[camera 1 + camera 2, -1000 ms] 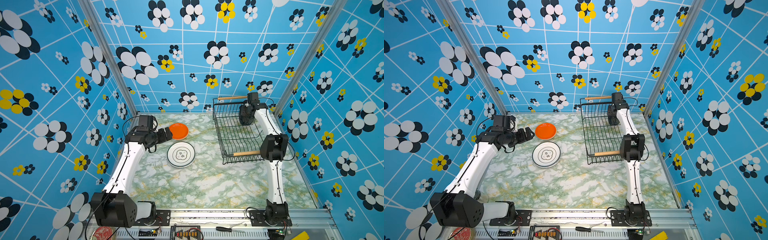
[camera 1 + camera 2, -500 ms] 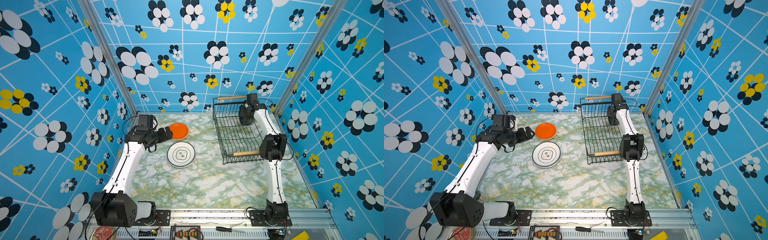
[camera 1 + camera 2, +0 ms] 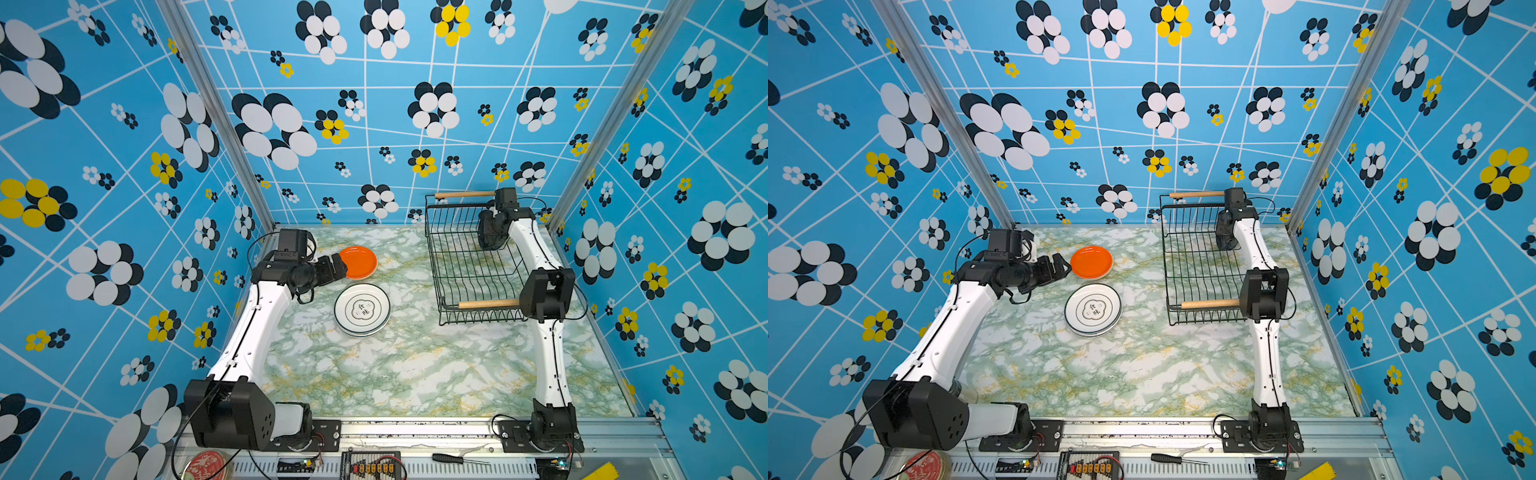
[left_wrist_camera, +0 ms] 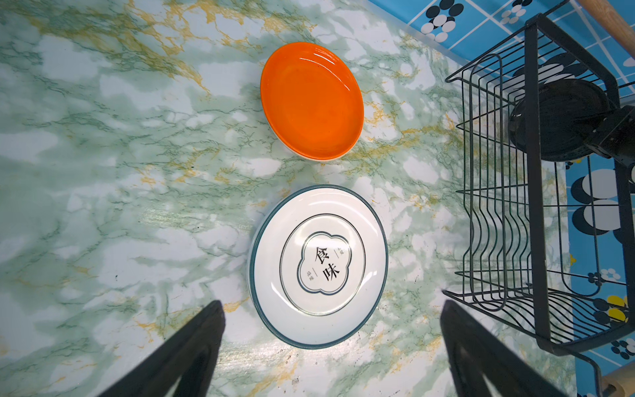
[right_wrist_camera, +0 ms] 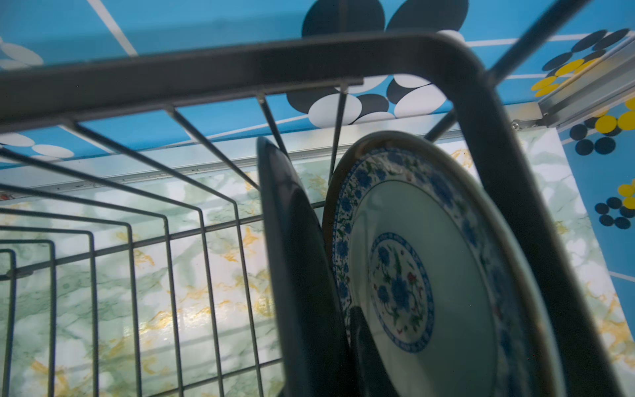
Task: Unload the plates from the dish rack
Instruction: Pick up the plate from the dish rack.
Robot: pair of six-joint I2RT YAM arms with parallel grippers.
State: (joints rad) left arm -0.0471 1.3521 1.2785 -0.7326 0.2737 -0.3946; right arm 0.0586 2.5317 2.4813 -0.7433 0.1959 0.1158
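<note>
Only one print can be read. It stands on the large white round plate with a dark rim [image 4: 319,266], which lies flat on the green marbled bench [image 4: 103,172]. In the left wrist view its dark four-lobed emblem [image 4: 324,263] holds two large black characters, 食 and 味. Smaller characters sit at either side of them inside the emblem, too small to read surely. In both top views the emblem's characters barely show. The red round tin lid [image 3: 206,465] at the rig's near edge bears pale printing that cannot be read.
</note>
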